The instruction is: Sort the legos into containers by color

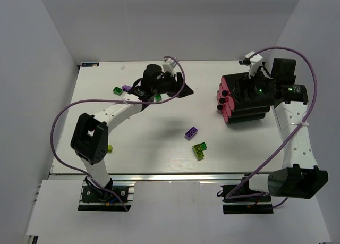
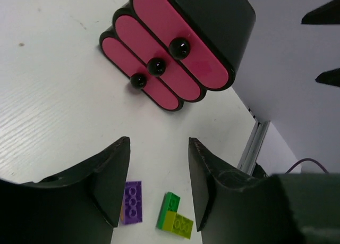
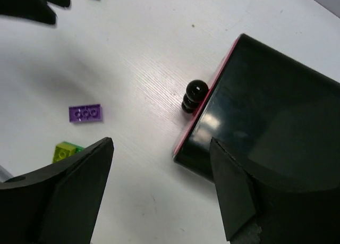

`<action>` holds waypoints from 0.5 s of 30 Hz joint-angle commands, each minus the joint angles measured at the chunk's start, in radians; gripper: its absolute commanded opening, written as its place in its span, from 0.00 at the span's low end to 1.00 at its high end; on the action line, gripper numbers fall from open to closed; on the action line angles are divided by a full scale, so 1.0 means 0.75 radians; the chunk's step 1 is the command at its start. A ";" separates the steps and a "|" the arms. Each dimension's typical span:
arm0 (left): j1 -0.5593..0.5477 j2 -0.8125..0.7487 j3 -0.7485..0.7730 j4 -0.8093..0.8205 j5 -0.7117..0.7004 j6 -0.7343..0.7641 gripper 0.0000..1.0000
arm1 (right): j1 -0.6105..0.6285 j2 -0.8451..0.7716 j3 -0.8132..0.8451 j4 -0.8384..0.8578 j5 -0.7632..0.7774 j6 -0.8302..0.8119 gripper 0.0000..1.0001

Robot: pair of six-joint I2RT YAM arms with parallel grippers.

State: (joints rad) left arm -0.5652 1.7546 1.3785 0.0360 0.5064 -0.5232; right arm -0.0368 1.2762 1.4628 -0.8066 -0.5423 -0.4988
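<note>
3 pink drawers (image 2: 170, 58) shut in black cabinet (image 1: 249, 103), rt of worktop (image 1: 159, 148). Legos (image 1: 117, 89) loose: purple brick (image 1: 192, 132), lime/green pair (image 1: 200, 150) mid-worktop, others far left. Left hand (image 2: 158, 143) half-open, empty; right hand (image 3: 162, 143) wide, empty, by cabinet. Risk of dragging unbraced cabinet when pulling a knob (image 2: 179, 47).

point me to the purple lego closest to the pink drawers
In the top view the purple lego lies mid-table, right of centre, just up-left of the lime-and-green legos and down-left of the pink drawers.
</note>
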 commanded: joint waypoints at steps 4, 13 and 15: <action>-0.103 0.096 0.052 0.281 -0.043 0.219 0.61 | 0.000 0.065 0.162 0.129 0.009 0.266 0.46; -0.195 0.413 0.311 0.492 -0.064 0.264 0.61 | -0.002 0.151 0.130 0.178 0.132 0.438 0.53; -0.210 0.501 0.377 0.526 -0.078 0.205 0.61 | -0.002 0.184 0.130 0.182 0.183 0.464 0.56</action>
State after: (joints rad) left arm -0.7071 2.0945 1.5810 0.3550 0.4679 -0.3546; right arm -0.0372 1.3842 1.5486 -0.7082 -0.4759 -0.2142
